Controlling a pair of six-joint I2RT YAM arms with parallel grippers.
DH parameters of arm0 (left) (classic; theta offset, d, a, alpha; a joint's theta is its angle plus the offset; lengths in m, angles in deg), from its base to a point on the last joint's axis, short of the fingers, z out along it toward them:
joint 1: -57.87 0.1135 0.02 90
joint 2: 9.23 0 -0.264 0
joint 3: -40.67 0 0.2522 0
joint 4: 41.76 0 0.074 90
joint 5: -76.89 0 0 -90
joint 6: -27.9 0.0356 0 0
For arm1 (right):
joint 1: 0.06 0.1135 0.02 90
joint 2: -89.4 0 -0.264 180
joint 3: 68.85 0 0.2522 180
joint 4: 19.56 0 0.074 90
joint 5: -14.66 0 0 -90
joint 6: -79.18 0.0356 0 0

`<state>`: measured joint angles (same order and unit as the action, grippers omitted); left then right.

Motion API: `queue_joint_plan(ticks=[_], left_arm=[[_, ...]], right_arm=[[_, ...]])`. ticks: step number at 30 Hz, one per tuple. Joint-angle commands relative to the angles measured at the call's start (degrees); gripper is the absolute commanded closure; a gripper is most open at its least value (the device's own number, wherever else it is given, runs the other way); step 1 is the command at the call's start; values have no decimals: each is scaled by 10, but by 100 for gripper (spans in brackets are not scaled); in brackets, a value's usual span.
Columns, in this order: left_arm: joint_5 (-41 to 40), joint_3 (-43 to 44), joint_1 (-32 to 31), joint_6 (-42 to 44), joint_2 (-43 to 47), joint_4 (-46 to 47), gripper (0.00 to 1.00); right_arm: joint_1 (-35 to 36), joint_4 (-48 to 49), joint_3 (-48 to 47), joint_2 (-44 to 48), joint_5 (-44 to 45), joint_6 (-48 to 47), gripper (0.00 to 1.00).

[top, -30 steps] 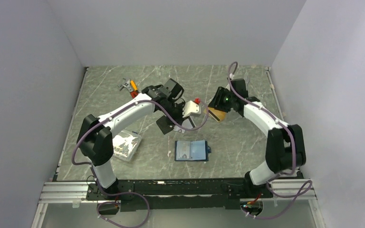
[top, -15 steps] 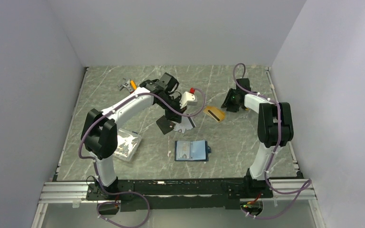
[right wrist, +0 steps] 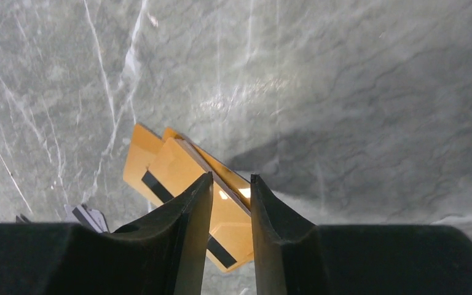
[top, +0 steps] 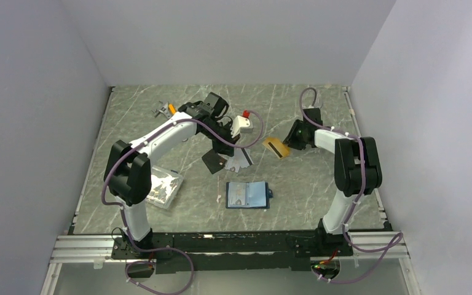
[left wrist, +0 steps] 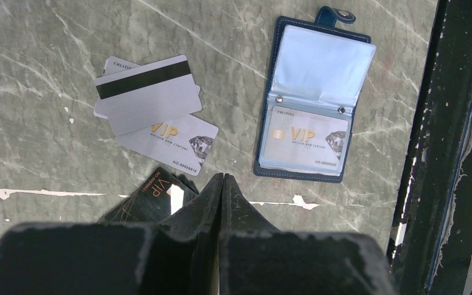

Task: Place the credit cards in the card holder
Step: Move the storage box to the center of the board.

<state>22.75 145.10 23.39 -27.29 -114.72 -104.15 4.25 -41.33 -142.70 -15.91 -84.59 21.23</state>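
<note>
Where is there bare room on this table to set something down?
Bare table: the far strip beyond the orange-gold cards, and the near right patch between the card holder and the right edge. Crowded: the middle, where silver cards and black cards lie bunched, and near left by the clear plastic box.

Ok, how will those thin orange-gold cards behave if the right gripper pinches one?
Probably stiff and light: the orange-gold cards look thin and flat. Flush on the smooth marble table, one may slide rather than lift. Being fanned together, neighbours could shift too.
</note>
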Motion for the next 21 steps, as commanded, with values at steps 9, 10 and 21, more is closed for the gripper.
queue_joint_plan(ticks=[9, 10, 21], left_arm=[[15, -26, 2, 13, 24, 8, 96], [15, -28, 2, 13, 25, 9, 96], [21, -28, 2, 12, 21, 9, 96]], right_arm=[[90, -53, 86, 69, 80, 54, 70], [90, -56, 86, 74, 87, 57, 70], [92, -102, -139, 21, 142, -9, 65]])
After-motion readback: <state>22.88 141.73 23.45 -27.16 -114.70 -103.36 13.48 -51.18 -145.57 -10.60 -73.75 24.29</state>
